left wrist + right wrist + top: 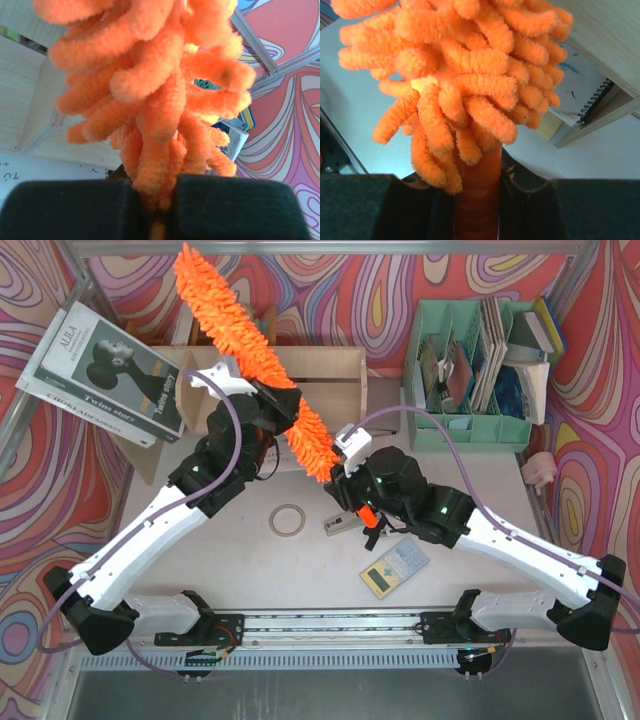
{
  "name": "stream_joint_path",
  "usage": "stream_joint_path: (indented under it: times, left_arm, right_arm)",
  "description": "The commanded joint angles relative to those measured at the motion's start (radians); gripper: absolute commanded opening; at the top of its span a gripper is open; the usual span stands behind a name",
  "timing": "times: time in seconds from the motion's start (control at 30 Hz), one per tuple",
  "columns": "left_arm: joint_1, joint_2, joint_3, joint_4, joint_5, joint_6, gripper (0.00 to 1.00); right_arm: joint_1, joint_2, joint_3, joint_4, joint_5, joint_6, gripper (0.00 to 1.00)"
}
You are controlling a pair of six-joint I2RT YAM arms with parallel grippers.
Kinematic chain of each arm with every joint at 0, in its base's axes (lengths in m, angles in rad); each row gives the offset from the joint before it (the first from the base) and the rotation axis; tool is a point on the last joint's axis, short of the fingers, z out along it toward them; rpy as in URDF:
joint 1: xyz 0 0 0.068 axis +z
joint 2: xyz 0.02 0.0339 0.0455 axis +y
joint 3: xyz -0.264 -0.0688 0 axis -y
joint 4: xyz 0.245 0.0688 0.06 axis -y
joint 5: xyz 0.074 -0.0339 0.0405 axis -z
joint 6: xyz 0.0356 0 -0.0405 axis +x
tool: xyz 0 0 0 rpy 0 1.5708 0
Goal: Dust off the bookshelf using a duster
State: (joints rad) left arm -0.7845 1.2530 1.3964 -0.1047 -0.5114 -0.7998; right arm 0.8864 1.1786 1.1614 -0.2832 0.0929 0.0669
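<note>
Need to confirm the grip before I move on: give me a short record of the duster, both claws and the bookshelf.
duster: raised, slanting from upper left down to centre, across the front of the bookshelf
left claw: shut on the duster's fluffy head, partway along
right claw: shut on the handle at the lower end
bookshelf: behind both claws, far side
duster touching shelf: cannot tell
</note>
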Motion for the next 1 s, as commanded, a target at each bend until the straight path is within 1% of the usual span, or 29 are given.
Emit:
stream_joint_path:
  times: [0.0,0.17,0.4,0.6,0.8,0.97]
  left_arm:
    - [0.009,-0.03,-0.018,-0.009,-0.158,-0.049,0.0]
    - [0.009,-0.082,-0.077,0.027,-0.228,-0.128,0.0]
    - [0.01,-0.126,-0.106,0.046,-0.256,-0.16,0.0]
    - [0.01,-0.152,-0.13,0.059,-0.247,-0.184,0.0]
    - [0.01,-0.179,-0.169,0.063,-0.223,-0.265,0.0]
    - [0.01,-0.179,-0.158,0.065,-0.175,-0.299,0.0]
  right_arm:
    - [0.004,-0.071,-0.029,0.089,0.005,0.007,0.2]
    - [0.004,-0.103,-0.076,0.114,-0.022,0.007,0.31]
    - [0.005,-0.133,-0.136,0.16,-0.066,0.014,0.45]
    - [0.004,-0.131,-0.148,0.188,-0.075,0.028,0.46]
    - [0.004,-0.129,-0.171,0.268,-0.047,0.039,0.47]
    - [0.005,-0.07,-0.138,0.268,-0.037,0.021,0.47]
